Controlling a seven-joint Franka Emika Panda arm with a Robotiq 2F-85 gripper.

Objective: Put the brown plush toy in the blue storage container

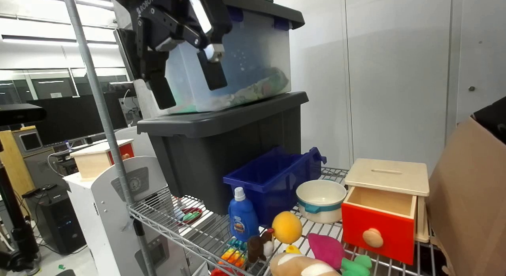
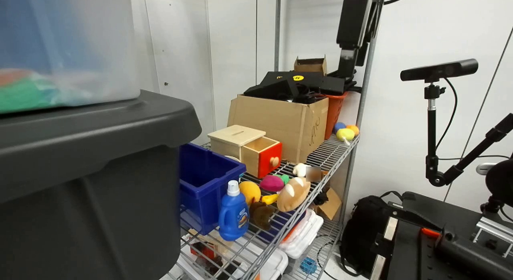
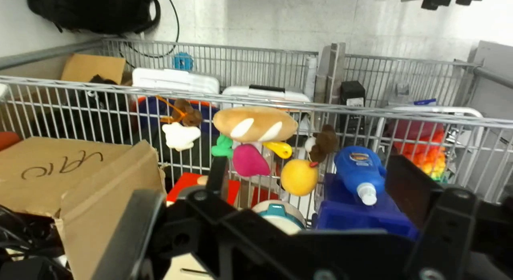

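A tan, loaf-shaped soft lump with white stripes (image 3: 255, 123) lies by the open shelf edge, partly cut off in an exterior view (image 1: 302, 266). The brown plush toy seems to be the smaller dark brown and white plush (image 3: 325, 141) beside the blue bottle. The blue storage container (image 2: 212, 210) stands upright against the dark grey tote, its visible interior plain blue (image 1: 292, 185). High above the shelf, my gripper (image 1: 191, 95) has its jaws wide apart and nothing between them. In the wrist view the gripper body covers part of the container.
A dark grey tote (image 1: 261, 137) carries a translucent tote (image 1: 253, 50). Around the container are a blue bottle (image 1: 242, 218), yellow ball (image 1: 287, 227), white bowl (image 1: 322, 216) and a red-fronted wooden box with its drawer out (image 1: 379, 224). A cardboard box (image 2: 272, 113) stands beyond.
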